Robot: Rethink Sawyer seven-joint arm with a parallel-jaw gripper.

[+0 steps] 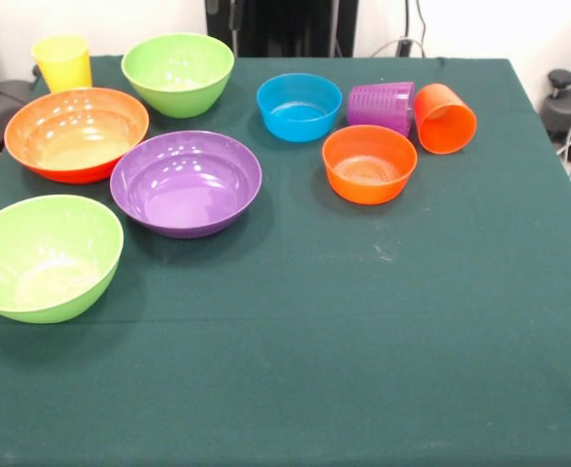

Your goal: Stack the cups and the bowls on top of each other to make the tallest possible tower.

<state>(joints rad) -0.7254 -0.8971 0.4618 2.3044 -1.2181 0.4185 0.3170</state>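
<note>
- Since nothing is stacked yet, a wide base comes first: large orange bowl (76, 133) near the far left corner, purple bowl (186, 182) just beside it.
- Purple cup (381, 105) and orange cup (446, 118) lie tipped near the far edge; need righting.
- Claw out of sight; opening and load cannot be told.

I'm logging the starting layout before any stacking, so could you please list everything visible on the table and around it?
Large bowls: four; lime green far left, orange left, purple left of centre, lime green near left edge.
Small bowls: two; blue far centre, orange centre right.
Cups: three; yellow upright at far left corner, purple ribbed and orange on their sides, far right.
Tablecloth: one, dark green, covering the table.
Robot pedestal: one, black, behind the far edge.
Gripper: not in view.
</note>
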